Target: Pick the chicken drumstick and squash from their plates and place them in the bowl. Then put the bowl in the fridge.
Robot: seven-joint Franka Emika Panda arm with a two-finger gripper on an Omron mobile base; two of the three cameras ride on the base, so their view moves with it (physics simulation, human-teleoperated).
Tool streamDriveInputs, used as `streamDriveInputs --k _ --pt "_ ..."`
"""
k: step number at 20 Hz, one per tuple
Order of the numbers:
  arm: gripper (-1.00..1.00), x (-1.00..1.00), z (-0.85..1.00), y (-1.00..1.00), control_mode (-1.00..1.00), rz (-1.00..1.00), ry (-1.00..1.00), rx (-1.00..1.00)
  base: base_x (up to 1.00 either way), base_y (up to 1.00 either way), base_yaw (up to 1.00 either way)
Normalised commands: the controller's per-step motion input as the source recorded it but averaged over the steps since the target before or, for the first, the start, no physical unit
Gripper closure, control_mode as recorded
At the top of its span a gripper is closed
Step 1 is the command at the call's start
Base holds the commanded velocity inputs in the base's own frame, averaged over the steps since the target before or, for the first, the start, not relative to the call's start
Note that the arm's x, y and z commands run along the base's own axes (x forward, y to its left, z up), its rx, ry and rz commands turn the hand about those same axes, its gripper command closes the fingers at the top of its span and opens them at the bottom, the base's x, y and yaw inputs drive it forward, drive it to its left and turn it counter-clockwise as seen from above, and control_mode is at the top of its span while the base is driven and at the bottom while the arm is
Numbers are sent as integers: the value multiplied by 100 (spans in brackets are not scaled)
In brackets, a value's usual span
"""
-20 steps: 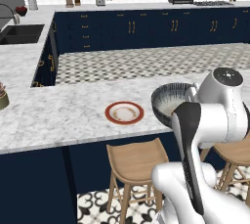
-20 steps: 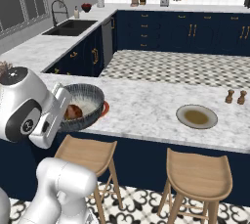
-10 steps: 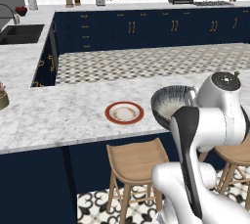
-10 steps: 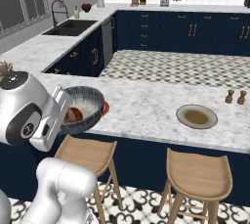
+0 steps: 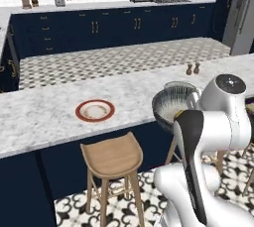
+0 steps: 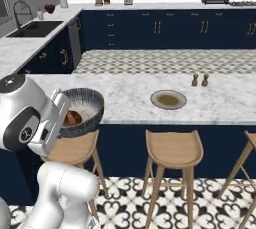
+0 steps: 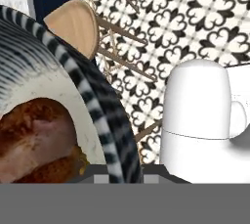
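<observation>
I hold the dark ribbed bowl (image 5: 171,106) (image 6: 84,109) (image 7: 105,105) in the air just in front of the counter's edge. In the hand view my gripper (image 7: 117,176) is shut on the bowl's rim. The reddish-brown chicken drumstick (image 6: 73,118) (image 7: 36,140) lies inside the bowl. The squash is hidden. The red-rimmed plate (image 5: 95,110) and the grey-beige plate (image 6: 168,99) sit bare on the marble counter. The grey fridge (image 5: 241,15) stands at the far right.
Wooden stools (image 5: 112,157) (image 6: 174,149) stand under the counter's (image 5: 44,117) front edge. Two small shakers (image 5: 192,68) (image 6: 199,80) stand on the counter. Navy cabinets line the back wall beyond a patterned tile floor.
The whole picture has shifted: the base has moved, the sink has left the left base view and the fridge has come in. The bowl stays held in the gripper.
</observation>
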Motion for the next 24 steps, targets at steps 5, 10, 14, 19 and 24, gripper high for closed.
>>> streamDriveInputs --k 5,10,14,19,24 --pt "100 0 0 0 100 0 0 0 -1 -83 -68" --pt "100 0 0 0 100 0 0 0 2 -100 -41" --pt "100 0 0 0 100 0 0 0 12 -100 -16" --pt "100 0 0 0 100 0 0 0 0 -100 1" --pt "100 0 0 0 100 0 0 0 20 -100 9"
